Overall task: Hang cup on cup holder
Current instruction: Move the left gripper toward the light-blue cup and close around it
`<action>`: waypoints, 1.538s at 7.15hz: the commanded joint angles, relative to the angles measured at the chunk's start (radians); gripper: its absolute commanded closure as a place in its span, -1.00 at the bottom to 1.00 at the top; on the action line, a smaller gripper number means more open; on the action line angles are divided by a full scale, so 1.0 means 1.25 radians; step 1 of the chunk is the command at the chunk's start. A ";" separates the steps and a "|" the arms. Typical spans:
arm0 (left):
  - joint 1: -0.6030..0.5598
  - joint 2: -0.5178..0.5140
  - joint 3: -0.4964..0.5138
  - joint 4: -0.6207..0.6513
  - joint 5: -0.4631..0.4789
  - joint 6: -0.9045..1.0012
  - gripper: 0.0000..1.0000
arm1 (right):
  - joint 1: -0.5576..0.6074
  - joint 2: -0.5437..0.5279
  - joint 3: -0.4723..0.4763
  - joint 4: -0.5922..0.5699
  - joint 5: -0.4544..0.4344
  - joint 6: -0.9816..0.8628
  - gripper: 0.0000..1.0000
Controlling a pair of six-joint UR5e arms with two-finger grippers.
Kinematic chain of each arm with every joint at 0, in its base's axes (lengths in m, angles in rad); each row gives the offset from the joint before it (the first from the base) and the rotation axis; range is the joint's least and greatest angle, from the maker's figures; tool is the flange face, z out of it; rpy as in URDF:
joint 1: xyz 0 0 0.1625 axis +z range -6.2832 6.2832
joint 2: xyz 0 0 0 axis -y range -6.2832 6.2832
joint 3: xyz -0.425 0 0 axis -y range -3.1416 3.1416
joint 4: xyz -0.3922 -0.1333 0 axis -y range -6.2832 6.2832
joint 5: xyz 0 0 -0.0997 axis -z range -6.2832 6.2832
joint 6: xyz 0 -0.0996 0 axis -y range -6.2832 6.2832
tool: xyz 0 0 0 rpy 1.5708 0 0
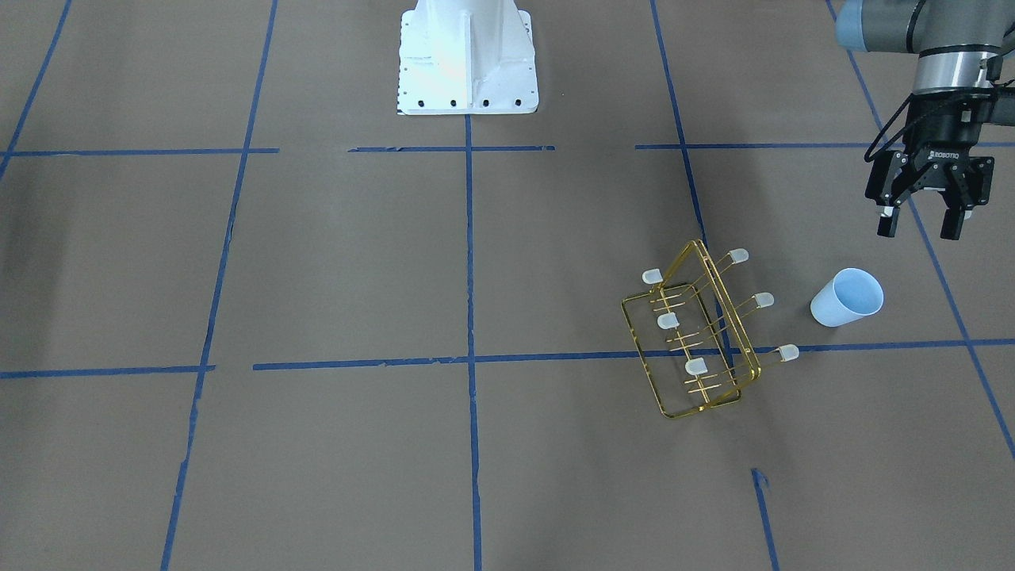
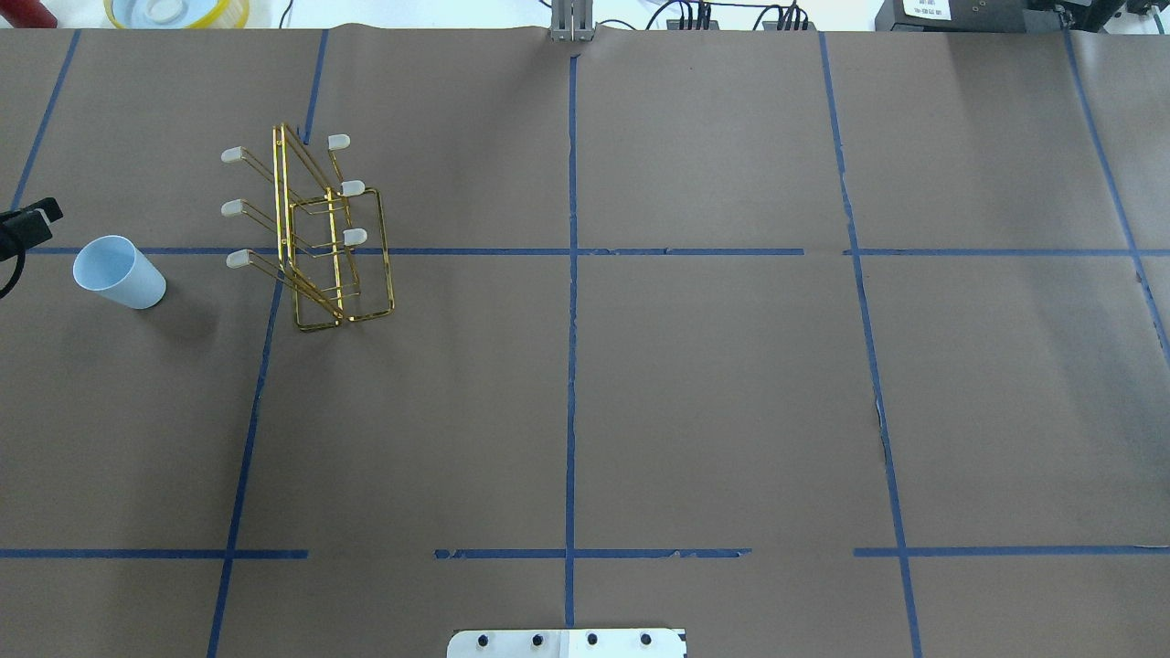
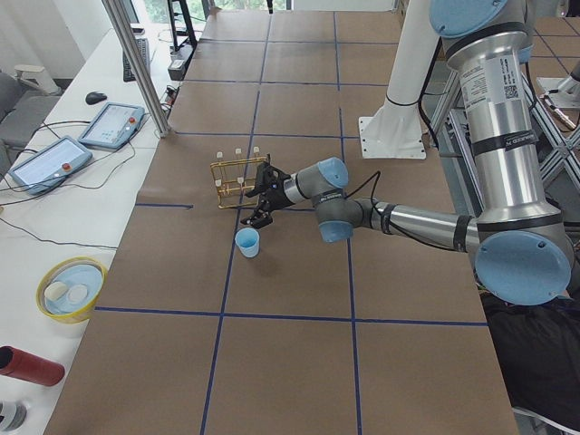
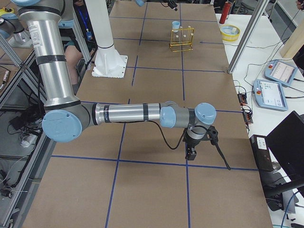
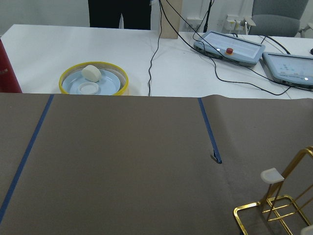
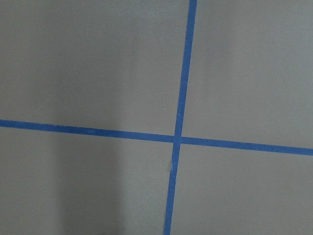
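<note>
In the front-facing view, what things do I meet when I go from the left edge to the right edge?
Robot base → cup holder → cup → left gripper.

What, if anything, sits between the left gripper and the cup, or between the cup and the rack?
Nothing visible does. The left gripper hangs open near the cup, apart from it, with only air between them. Between the cup and the rack there is only the table surface.
</note>
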 commanded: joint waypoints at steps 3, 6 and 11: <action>0.169 0.017 0.091 -0.074 0.284 -0.090 -1.00 | 0.000 0.000 0.000 0.000 0.000 0.001 -1.00; 0.265 -0.015 0.182 -0.073 0.463 -0.099 -1.00 | 0.000 0.000 0.000 0.000 0.000 0.001 -1.00; 0.353 -0.087 0.286 -0.065 0.584 -0.170 -1.00 | 0.000 0.000 0.000 0.000 0.000 0.000 -1.00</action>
